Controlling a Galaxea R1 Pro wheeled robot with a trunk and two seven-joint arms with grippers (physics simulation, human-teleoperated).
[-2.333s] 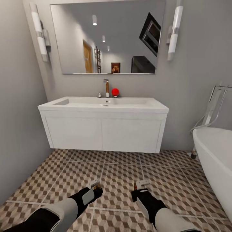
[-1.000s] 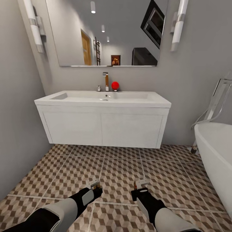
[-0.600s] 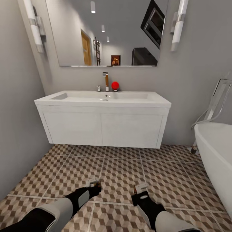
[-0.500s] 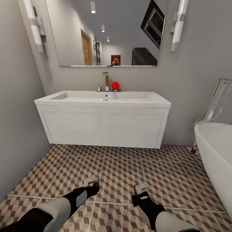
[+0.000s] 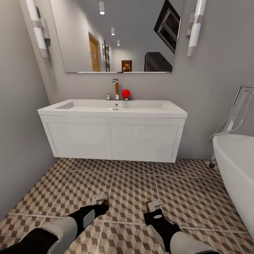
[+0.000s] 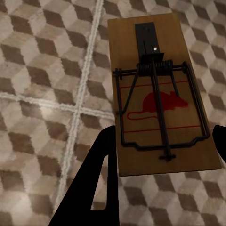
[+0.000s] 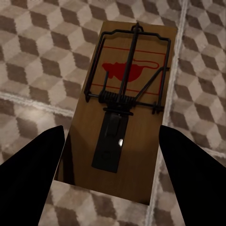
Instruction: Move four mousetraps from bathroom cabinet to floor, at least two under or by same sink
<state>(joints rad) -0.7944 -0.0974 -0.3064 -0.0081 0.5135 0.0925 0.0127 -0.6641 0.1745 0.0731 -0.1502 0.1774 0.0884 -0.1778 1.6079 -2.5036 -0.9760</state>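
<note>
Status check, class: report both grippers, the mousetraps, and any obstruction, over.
Left gripper and right gripper each shut on a mousetrap. Above bathroom floor, before sink. Nothing obstructing.

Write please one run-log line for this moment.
left gripper: shut on mousetrap | right gripper: shut on second mousetrap | both above bathroom floor | sink ahead

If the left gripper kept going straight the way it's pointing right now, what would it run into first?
Probably the bathroom floor. The left gripper holds a mousetrap between its fingers, and the wrist view looks past the trap onto bare patterned tiles. The trap's far edge would likely touch first; how far above the tiles it is remains unclear.
</note>
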